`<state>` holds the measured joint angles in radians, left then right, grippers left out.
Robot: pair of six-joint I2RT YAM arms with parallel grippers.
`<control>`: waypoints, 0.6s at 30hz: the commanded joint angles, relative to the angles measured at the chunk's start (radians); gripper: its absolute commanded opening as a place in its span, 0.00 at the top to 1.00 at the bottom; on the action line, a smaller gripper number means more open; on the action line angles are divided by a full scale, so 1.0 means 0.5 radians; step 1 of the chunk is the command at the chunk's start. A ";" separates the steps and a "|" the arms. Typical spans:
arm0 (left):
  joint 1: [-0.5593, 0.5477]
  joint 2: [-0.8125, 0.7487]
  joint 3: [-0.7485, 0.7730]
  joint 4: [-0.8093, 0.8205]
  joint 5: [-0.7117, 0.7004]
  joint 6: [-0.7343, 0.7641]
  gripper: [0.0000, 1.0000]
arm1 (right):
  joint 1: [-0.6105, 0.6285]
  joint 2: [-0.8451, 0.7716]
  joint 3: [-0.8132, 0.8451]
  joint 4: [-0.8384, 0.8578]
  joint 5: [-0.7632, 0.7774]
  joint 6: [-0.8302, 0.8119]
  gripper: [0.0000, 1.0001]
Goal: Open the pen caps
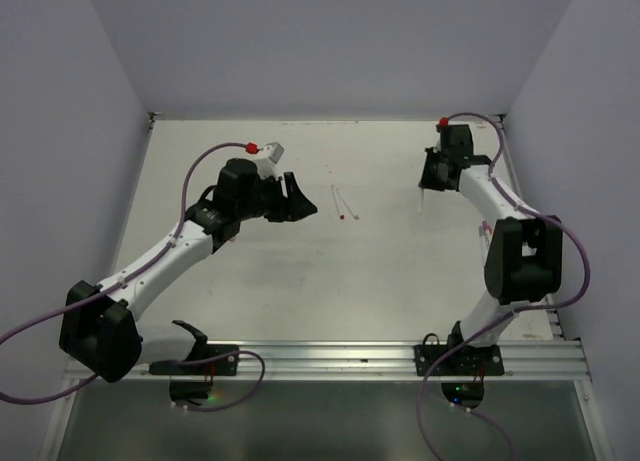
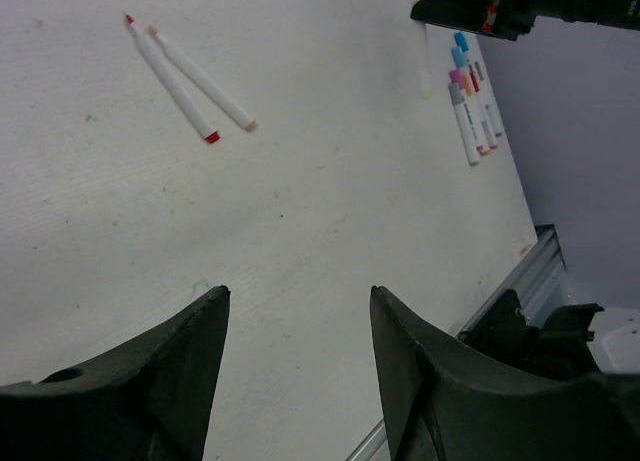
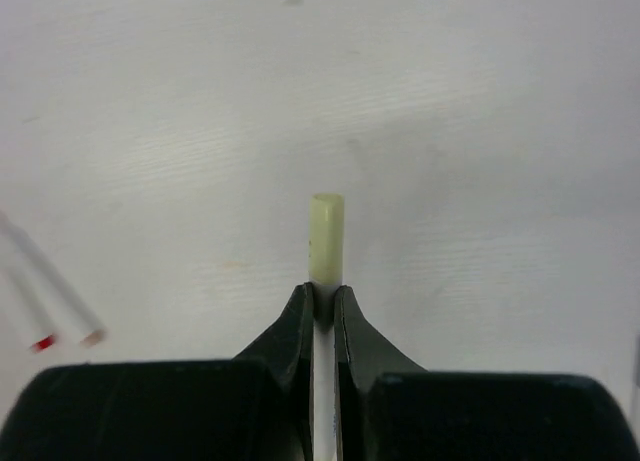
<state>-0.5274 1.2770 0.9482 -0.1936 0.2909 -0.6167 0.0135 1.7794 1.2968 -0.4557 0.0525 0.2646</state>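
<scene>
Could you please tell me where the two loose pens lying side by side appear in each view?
Top external: two loose pens at centre.
Left wrist: the pens upper left.
Right wrist: the pens lower left edge, ends only.
Shared landmark: the pale-capped pen held by the right gripper.

Top camera looking down from behind the bases (image 1: 455,359), taking in the whole surface (image 1: 400,281). Wrist cameras riding low, sighting past left tool (image 2: 297,296) and right tool (image 3: 320,293); all three catching the two middle pens (image 1: 345,203).
</scene>
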 commanded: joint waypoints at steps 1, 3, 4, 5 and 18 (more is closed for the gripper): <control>0.149 0.044 0.061 0.129 0.497 -0.012 0.40 | 0.205 -0.328 -0.081 0.046 -0.472 0.026 1.00; 0.226 0.106 0.073 0.197 0.654 -0.012 0.42 | 0.285 -0.457 -0.194 0.120 -0.632 0.026 1.00; 0.245 0.124 0.085 0.197 0.682 -0.003 0.42 | 0.347 -0.503 -0.243 0.162 -0.787 0.057 1.00; 0.257 0.146 0.086 0.218 0.731 0.006 0.42 | 0.378 -0.582 -0.341 0.263 -0.868 0.078 1.00; 0.300 0.127 -0.120 0.820 0.968 -0.423 0.44 | 0.933 -0.749 -0.504 0.647 -1.203 0.192 1.00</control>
<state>-0.3683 1.3609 0.8989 0.1101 0.7277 -0.7616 0.4404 1.4349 1.0096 -0.2276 -0.5007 0.3233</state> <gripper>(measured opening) 0.569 0.055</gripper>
